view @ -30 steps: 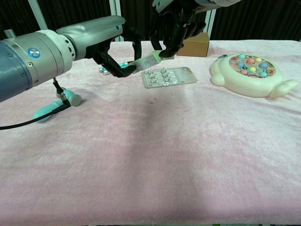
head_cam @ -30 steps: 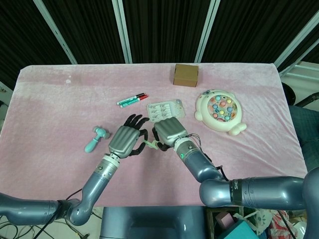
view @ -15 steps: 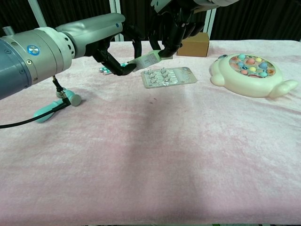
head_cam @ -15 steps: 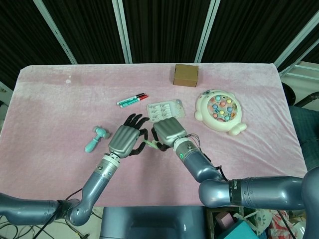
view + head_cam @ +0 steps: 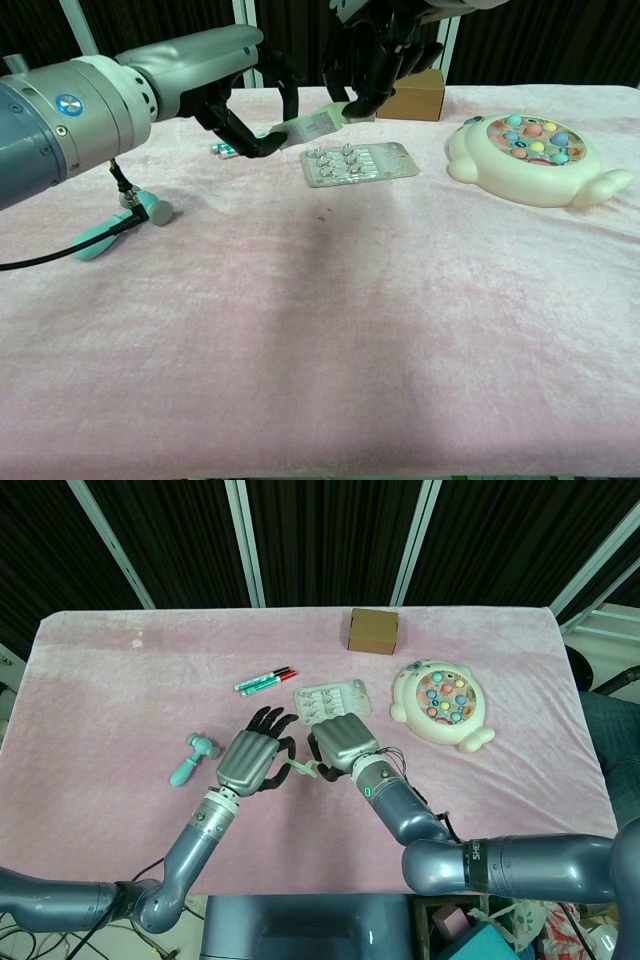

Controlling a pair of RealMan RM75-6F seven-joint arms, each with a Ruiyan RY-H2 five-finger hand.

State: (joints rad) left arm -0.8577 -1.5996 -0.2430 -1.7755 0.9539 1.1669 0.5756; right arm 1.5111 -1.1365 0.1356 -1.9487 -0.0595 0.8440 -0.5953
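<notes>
Centrally, a pale green strip [image 5: 312,125] is held above the pink cloth [image 5: 120,690], pinched at one end by the left hand [image 5: 252,760] and at the other by the right hand [image 5: 340,745], fingers curled. Blister pack [image 5: 332,698] lies at 12 o'clock, markers [image 5: 264,680] at 11, fishing toy [image 5: 443,703] at 2.

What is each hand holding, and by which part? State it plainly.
Both hands hold one small pale green strip above the table: the left hand grips its left end, the right hand pinches its right end.
</notes>
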